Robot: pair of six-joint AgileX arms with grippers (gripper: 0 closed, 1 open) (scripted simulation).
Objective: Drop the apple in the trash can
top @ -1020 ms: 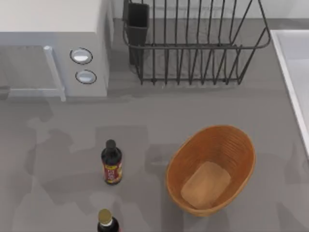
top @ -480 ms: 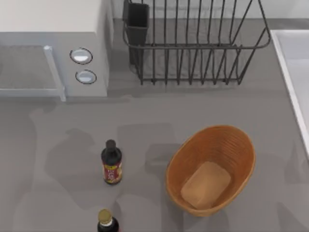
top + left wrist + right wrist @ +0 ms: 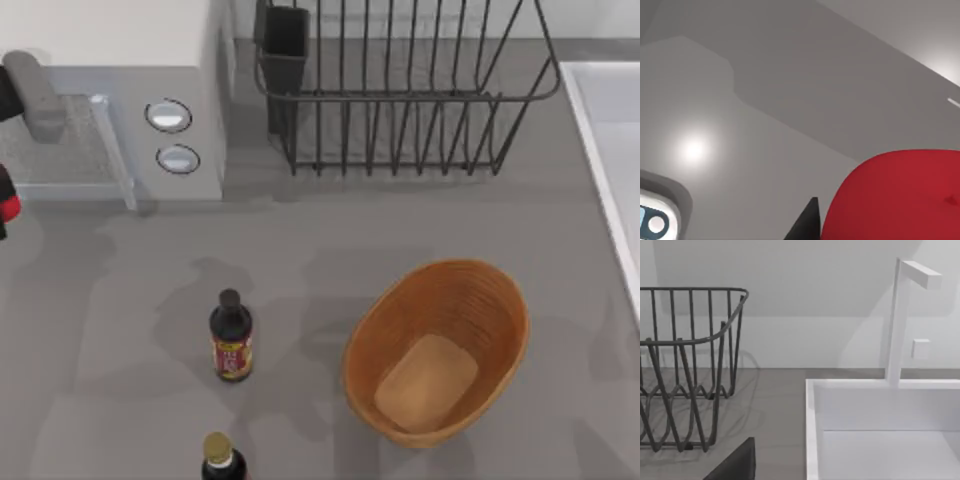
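Gripping the apple (image 3: 900,195), the left gripper (image 3: 6,205) sits at the far left edge of the table in the top view, just in front of the microwave (image 3: 110,90), with a sliver of red showing beside its dark body. From the left wrist view the red fruit looms large against one black finger (image 3: 807,222), so the hold looks firm, though how squarely the fingers sit on it is hard to judge. The trash can (image 3: 500,300) stands well apart, over on the right half of the table, its tan bottom bare and its mouth open upward. Between the two stands a red-labelled sauce bottle (image 3: 231,335), with a second bottle (image 3: 220,460) nearer the front edge. To do this carry well, I would keep the apple high enough to pass over the bottle caps, or swing behind them, and release only once the fruit is over the middle of the basket, low enough that it does not bounce off the woven wall. The right gripper (image 3: 735,465) is parked near the dish rack (image 3: 685,365) and the sink (image 3: 880,430); I cannot tell how its fingers stand.
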